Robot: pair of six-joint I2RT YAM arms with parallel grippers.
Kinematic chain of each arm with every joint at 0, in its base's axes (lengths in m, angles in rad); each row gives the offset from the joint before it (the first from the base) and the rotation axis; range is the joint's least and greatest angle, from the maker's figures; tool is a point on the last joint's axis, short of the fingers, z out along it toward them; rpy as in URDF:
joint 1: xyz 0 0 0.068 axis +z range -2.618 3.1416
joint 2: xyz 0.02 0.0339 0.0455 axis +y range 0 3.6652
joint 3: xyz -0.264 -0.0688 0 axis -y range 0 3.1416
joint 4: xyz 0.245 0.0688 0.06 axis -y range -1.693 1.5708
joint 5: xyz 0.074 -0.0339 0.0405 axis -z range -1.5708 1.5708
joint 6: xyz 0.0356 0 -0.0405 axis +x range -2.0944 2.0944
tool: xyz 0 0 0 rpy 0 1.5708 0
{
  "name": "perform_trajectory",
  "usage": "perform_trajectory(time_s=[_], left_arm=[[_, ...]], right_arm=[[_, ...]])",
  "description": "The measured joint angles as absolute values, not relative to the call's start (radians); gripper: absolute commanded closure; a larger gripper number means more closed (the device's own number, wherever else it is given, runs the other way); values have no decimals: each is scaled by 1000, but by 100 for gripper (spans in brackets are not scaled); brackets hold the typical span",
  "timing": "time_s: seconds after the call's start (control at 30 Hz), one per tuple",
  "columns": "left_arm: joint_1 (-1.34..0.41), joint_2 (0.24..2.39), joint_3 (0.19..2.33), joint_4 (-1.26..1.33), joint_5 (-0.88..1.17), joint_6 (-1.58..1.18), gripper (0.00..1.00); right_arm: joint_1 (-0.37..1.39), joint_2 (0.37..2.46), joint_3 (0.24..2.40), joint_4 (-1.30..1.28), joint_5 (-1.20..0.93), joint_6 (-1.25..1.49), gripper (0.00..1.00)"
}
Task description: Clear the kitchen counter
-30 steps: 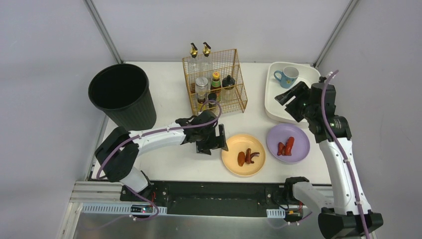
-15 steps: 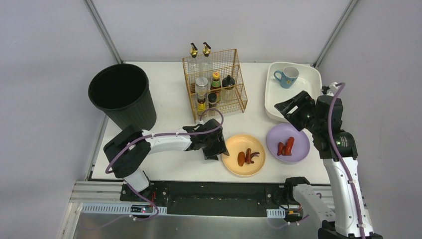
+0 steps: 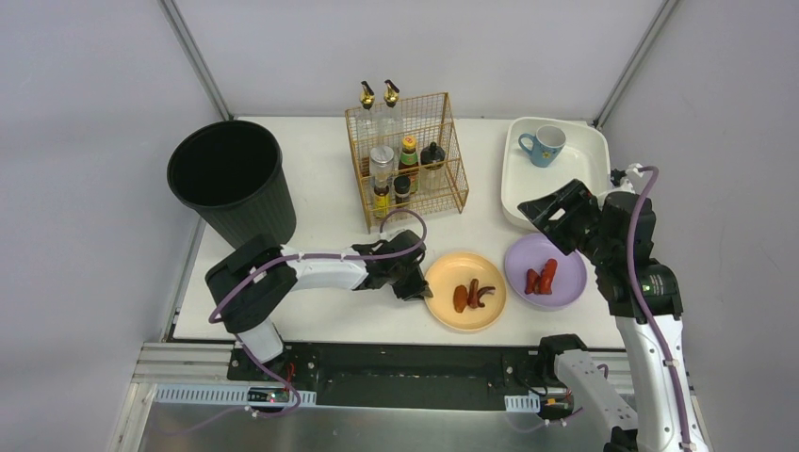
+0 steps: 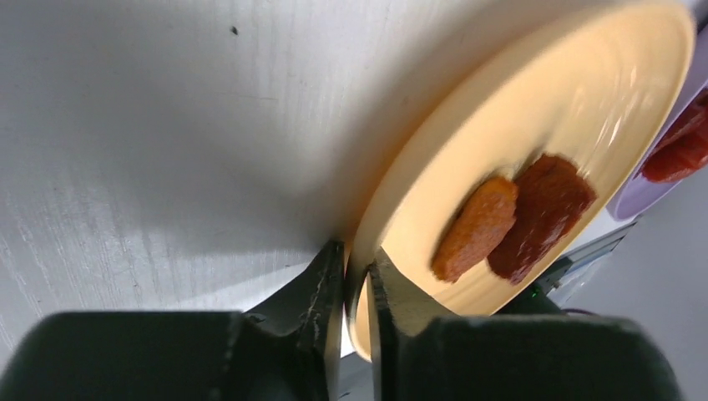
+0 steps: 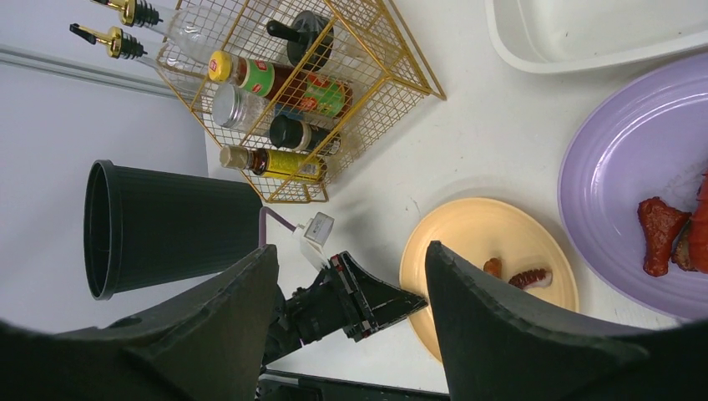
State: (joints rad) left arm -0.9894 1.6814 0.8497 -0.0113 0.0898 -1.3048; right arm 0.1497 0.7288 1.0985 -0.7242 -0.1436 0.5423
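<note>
On the white kitchen counter (image 3: 330, 198), near the front edge, sits a yellow plate (image 3: 452, 270) with brown food pieces (image 3: 471, 296). My left gripper (image 3: 421, 282) lies low at the plate's left rim. In the left wrist view its jaws (image 4: 357, 259) are shut on that rim of the yellow plate (image 4: 543, 100), one finger under it and one over. To the right lies a purple plate (image 3: 568, 282) with red food (image 3: 542, 276). My right gripper (image 3: 542, 209) hovers open above the purple plate's far edge, holding nothing.
A black bin (image 3: 231, 179) stands at the back left. A gold wire rack (image 3: 450, 174) of bottles is at the back middle. A cream tub (image 3: 516, 202) holding a blue mug (image 3: 545, 144) sits at the back right. A black rail (image 3: 405, 363) runs along the front.
My left gripper slid right to the yellow plate and closed on its rim; the plate shifted slightly right. My right arm came nearer, over the purple plate, still open.
</note>
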Motion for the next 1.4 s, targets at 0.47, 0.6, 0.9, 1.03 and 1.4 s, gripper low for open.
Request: perform_trajectory(time_s=[0.47, 0.6, 0.9, 1.03, 1.4], left_arm=[[-996, 1581, 817, -89, 38, -1253, 100], [-996, 1499, 839, -199, 27, -1216, 100], [-993, 1360, 1020, -392, 25, -1161, 100], [-950, 1309, 1090, -482, 49, -1132, 100], [-586, 1260, 1370, -768, 120, -991, 100]], right_arm=[[152, 735, 1100, -725, -142, 542, 32], [152, 743, 1107, -736, -139, 542, 32], [152, 757, 1124, -738, -135, 542, 32], [152, 763, 1133, -739, -135, 542, 32], [152, 765, 1135, -736, -136, 550, 32]])
